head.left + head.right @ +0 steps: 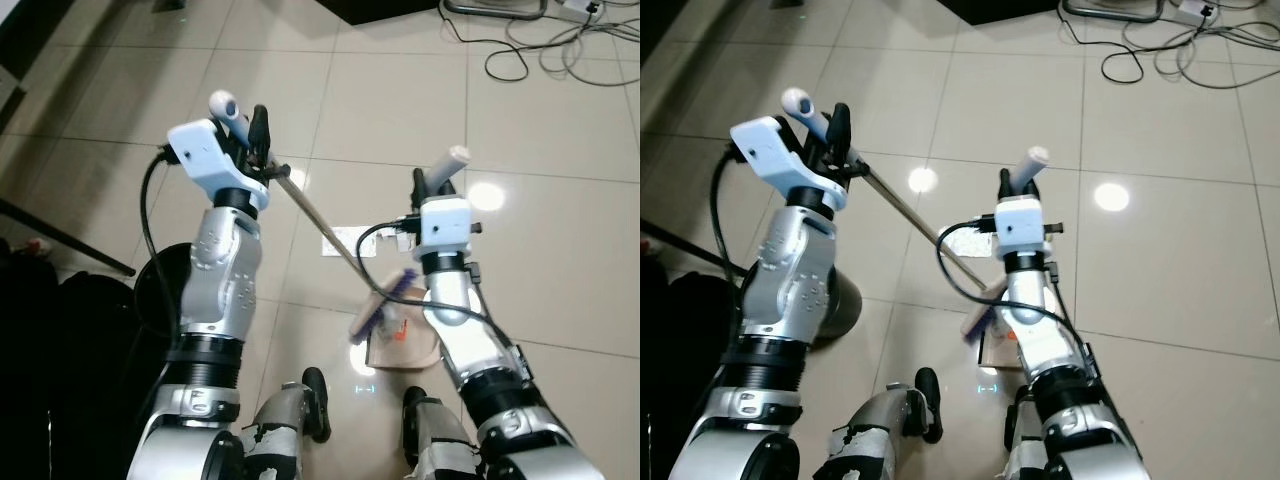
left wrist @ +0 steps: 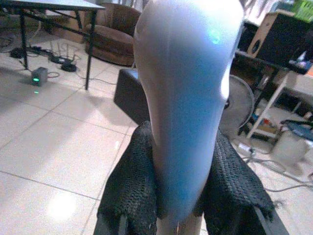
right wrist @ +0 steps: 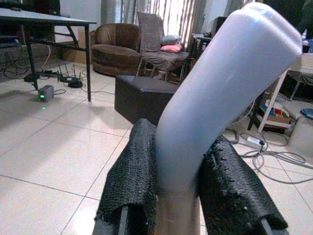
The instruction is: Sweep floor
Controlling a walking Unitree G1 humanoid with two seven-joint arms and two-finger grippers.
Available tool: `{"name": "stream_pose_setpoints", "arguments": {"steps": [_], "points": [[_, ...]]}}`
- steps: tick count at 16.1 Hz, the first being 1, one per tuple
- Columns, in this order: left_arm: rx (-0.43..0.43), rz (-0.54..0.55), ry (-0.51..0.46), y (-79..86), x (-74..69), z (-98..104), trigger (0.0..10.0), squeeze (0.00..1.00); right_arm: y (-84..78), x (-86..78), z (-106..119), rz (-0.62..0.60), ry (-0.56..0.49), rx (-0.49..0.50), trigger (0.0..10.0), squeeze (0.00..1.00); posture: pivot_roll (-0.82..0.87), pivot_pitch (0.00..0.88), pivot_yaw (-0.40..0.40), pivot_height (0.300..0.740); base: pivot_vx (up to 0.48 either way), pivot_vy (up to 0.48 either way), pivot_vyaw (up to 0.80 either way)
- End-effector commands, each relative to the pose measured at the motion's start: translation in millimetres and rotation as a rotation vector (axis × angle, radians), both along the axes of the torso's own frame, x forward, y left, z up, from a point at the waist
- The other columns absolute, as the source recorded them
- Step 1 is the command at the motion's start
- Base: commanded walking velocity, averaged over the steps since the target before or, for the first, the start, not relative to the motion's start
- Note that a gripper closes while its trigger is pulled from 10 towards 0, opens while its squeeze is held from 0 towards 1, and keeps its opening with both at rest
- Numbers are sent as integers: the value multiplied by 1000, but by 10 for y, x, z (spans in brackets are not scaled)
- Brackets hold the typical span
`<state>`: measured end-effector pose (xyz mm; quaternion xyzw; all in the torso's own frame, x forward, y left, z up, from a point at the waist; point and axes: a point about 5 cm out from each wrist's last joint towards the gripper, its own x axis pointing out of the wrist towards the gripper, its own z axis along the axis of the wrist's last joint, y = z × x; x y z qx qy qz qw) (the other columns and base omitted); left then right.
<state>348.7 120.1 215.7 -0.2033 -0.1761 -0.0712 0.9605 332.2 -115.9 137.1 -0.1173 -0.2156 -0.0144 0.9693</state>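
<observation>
Left end effector point(image 1: 830, 135) raised, closed around broom handle point(image 1: 915, 220); handle slants down to purple bristles point(image 1: 978, 322) beside dustpan point(image 1: 998, 345) on tiled floor point(image 1: 1160, 290). Right end effector point(image 1: 1025, 180) grips dustpan's white handle point(image 1: 1033, 165). Cables point(image 1: 1170, 45) lie beyond.

tiled floor point(image 1: 560, 260) — dustpan point(image 1: 405, 345) | cables point(image 1: 560, 45) | paper point(image 1: 340, 240)

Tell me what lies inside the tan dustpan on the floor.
The purple broom head covers part of the tan dustpan; a small orange-red scrap shows inside. The right arm hides its far edge.
</observation>
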Motion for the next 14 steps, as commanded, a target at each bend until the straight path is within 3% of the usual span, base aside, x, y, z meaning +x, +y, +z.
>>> {"name": "stream_pose_setpoints", "arguments": {"steps": [1,4,6,10,13,14], "points": [[-48,-46,0,11,-42,30,10000,0,-7,-27,-132,-3,56,9,10000,0,139,268,131,740,0,0,0],[-123,-114,-1,2,-23,117,10000,0,-53,6,-119,-14,60,12,10000,0,138,285,126,740,0,0,0],[-94,-119,-7,27,3,114,10000,0,-62,3,-123,-17,61,16,10000,0,131,267,129,740,0,0,0],[-104,-115,49,27,32,-5,10000,0,-99,28,-43,-26,42,138,10000,0,117,263,142,740,0,0,0],[-131,-132,26,16,50,82,10000,0,-135,34,-17,-27,34,182,10000,0,120,266,142,740,0,0,0],[-170,-152,-26,40,88,277,10000,0,-179,32,-24,-34,36,189,10000,0,127,256,140,740,0,0,0]]}}
